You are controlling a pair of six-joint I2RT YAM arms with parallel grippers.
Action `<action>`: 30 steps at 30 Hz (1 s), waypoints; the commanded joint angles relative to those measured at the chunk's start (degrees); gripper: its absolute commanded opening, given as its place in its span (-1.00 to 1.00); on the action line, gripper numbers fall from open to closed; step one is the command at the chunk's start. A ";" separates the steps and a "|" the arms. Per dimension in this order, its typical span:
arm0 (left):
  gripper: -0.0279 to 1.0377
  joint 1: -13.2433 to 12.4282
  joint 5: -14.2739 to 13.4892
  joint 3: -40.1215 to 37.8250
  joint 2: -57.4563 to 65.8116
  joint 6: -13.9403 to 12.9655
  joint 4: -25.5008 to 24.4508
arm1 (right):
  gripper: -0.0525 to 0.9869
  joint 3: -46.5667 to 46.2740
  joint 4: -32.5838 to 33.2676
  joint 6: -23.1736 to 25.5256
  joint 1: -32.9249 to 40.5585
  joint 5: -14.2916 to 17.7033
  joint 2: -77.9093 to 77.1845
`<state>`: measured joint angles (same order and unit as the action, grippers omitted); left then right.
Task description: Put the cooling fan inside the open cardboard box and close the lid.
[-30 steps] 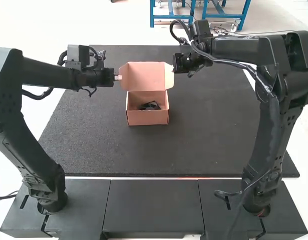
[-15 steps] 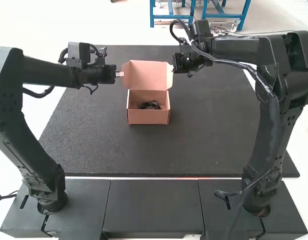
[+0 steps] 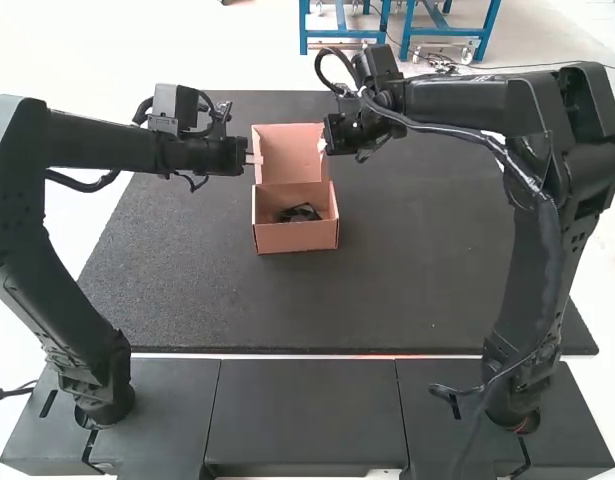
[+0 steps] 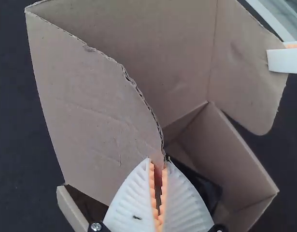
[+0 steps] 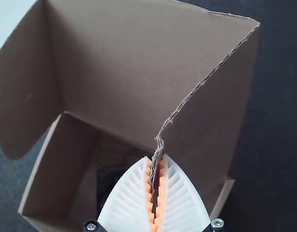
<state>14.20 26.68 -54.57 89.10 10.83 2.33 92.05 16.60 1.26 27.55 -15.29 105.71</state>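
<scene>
On the black mat (image 3: 187,290), near its middle, the cardboard box (image 3: 295,232) sits with its mouth facing up and its longer side running left to right. Its lid (image 3: 290,150) stands upright off the far wall, plain brown with raw corrugated edges. Inside, on the floor of the box, lies the cooling fan (image 3: 295,212), a dark, flat shape that spreads mostly side to side. I cannot tell which way it faces. My left gripper (image 3: 249,157) is clamped on the edge of the lid's left flap (image 4: 100,121), with the ribbed white fingers (image 4: 134,208) pressed together on the card. My right gripper (image 3: 325,147) pinches the right flap (image 5: 211,92) the same way, and both flaps are angled toward the near side.
</scene>
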 commanded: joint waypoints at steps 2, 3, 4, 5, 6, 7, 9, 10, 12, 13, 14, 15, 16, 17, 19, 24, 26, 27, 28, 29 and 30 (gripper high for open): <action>-0.92 2.33 1.54 0.07 -4.46 -0.02 0.31 | -0.93 -3.11 1.51 0.41 2.60 -2.55 -2.18; -0.92 2.50 1.54 0.60 -4.81 -0.02 0.22 | -0.93 -3.72 1.51 0.41 2.86 -2.64 -2.44; -0.92 2.68 1.54 1.04 -5.16 -0.11 -0.04 | -0.93 -4.51 1.51 0.33 3.12 -2.73 -2.79; -0.92 2.59 1.54 1.57 -5.60 -0.11 -0.39 | -0.93 -5.39 1.51 0.24 3.30 -2.82 -3.23; -0.92 2.50 1.54 2.01 -6.04 -0.20 -0.75 | -0.93 -6.36 1.51 0.24 3.39 -2.99 -3.67; -0.92 2.42 1.54 2.45 -6.39 -0.28 -1.27 | -0.93 -7.32 1.51 0.24 3.56 -3.08 -4.29; -0.92 2.33 1.54 3.33 -7.45 -0.81 -2.33 | -0.93 -9.52 1.51 0.06 4.09 -3.08 -5.52; -0.92 2.33 1.62 3.77 -7.98 -1.25 -2.94 | -0.93 -10.75 1.51 -0.03 4.53 -3.08 -6.13; -0.92 2.24 1.62 4.91 -9.21 -1.87 -4.17 | -0.93 -13.12 1.42 -0.03 5.06 -3.08 -7.63; -0.92 2.24 1.62 5.61 -9.91 -2.13 -4.70 | -0.93 -14.18 1.42 -0.03 5.32 -3.08 -8.24; -0.92 2.24 1.71 6.31 -10.61 -2.22 -5.05 | -0.93 -15.32 1.42 -0.03 5.50 -3.08 -8.94; -0.92 2.24 1.71 7.10 -11.23 -2.22 -5.23 | -0.93 -16.38 1.42 -0.03 5.58 -3.17 -9.47; -0.92 2.24 1.71 7.81 -12.02 -2.22 -5.40 | -0.93 -17.26 1.24 -0.03 5.67 -3.17 -10.09; -0.92 2.24 1.80 8.60 -12.72 -2.48 -5.40 | -0.93 -18.13 1.07 -0.03 5.76 -3.17 -10.53; -0.92 2.24 1.98 10.01 -13.95 -2.66 -5.76 | -0.93 -19.54 0.89 -0.03 5.85 -3.34 -11.40; -0.92 2.24 2.06 12.99 -16.77 -2.74 -6.81 | -0.93 -22.53 0.10 0.24 5.85 -3.61 -13.07; -0.92 2.24 2.06 14.31 -18.00 -2.74 -6.81 | -0.93 -23.32 -0.52 0.33 6.11 -3.61 -13.60; -0.92 2.15 2.06 14.93 -18.70 -2.66 -6.81 | -0.93 -23.67 -0.78 0.41 6.29 -3.70 -13.87; -0.92 2.15 1.98 15.54 -19.31 -2.66 -6.90 | -0.93 -23.94 -0.87 0.41 6.46 -3.70 -14.04; -0.92 2.15 2.06 16.16 -19.84 -2.66 -6.99 | -0.93 -24.20 -0.96 0.50 6.64 -3.78 -14.30; -0.92 2.24 1.98 16.77 -20.46 -2.66 -6.99 | -0.93 -24.46 -0.96 0.50 6.90 -3.78 -14.48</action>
<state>16.03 26.89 -38.15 71.33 8.82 -5.37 68.49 15.33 1.32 32.25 -16.05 93.27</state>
